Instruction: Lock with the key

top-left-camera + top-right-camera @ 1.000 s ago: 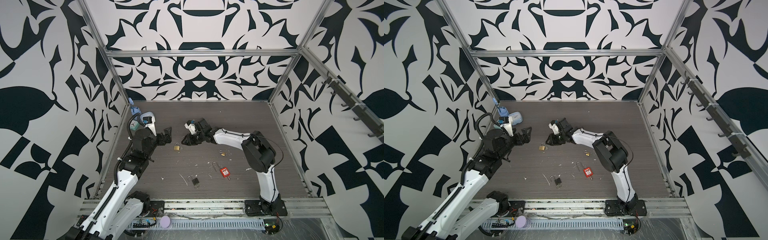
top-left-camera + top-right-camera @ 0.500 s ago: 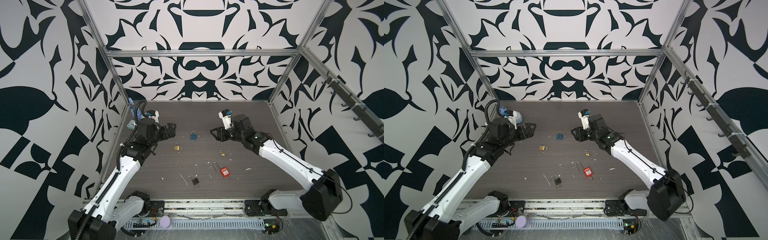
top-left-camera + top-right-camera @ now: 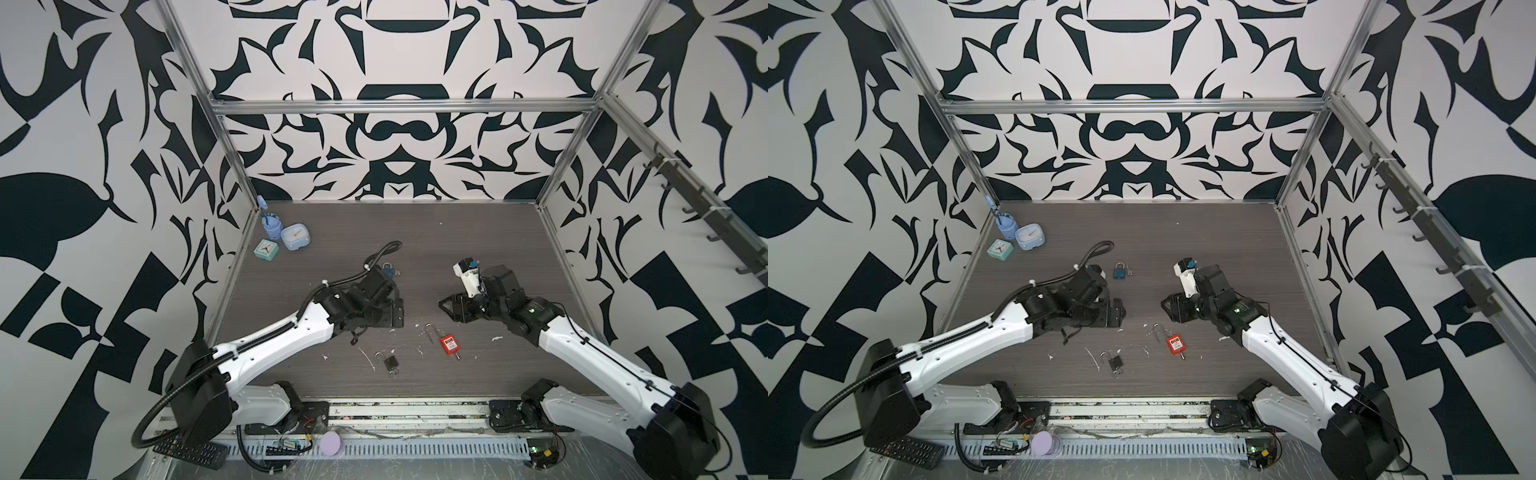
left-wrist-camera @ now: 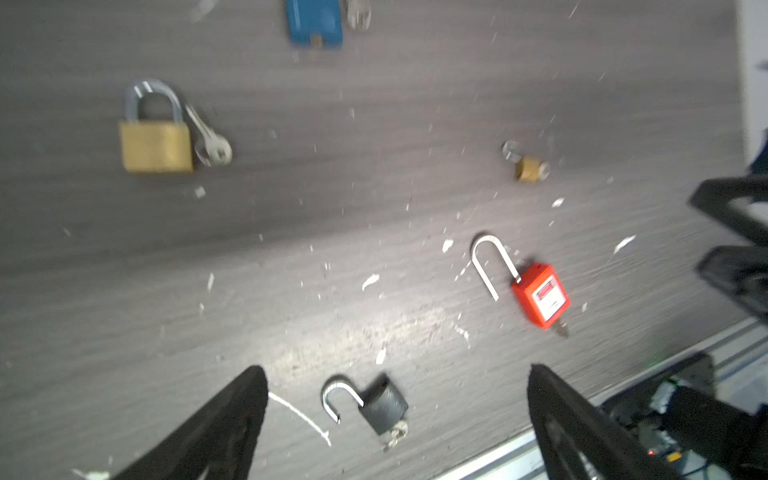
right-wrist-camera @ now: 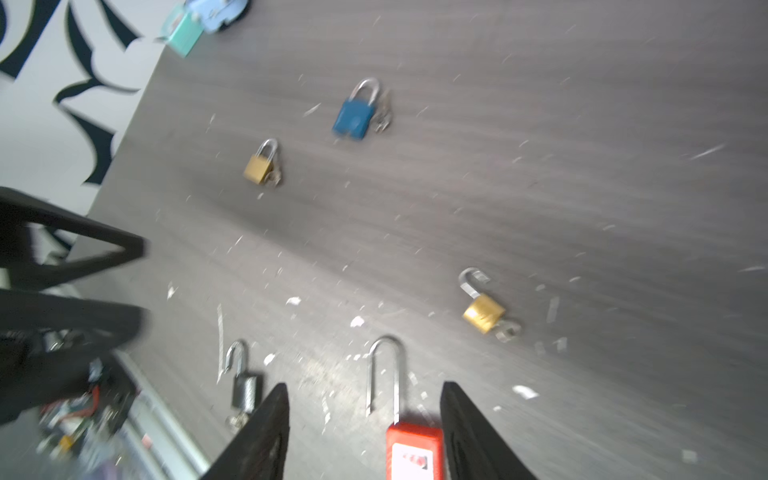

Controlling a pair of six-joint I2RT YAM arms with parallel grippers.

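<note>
Both top views: left end effector (image 3: 395,311) sits low over the surface (image 3: 478,249), jaws spread wide and empty. Right end effector (image 3: 451,307) faces it across the middle, jaws part-open and gripping nothing. Red padlock (image 3: 450,345) and black padlock (image 3: 390,363) lie nearer the front rail, clear of both. Blue padlock (image 3: 1119,272) lies just behind the left arm. Two clocks (image 3: 295,237) and a blue cup (image 3: 271,226) sit close together in the far left corner. Left wrist view: large brass padlock (image 4: 156,143) has its shackle closed, with a key (image 4: 210,141) touching its side. Small brass padlock (image 4: 530,166) has its shackle open. The arms hide both from the top views. This view also shows the red and black shackles open, each lock with a key in its base. Right wrist view, blurred: the red padlock body lies on the surface between the right fingers (image 5: 266,432), unclamped. The shut blue shackle shows here too.
</note>
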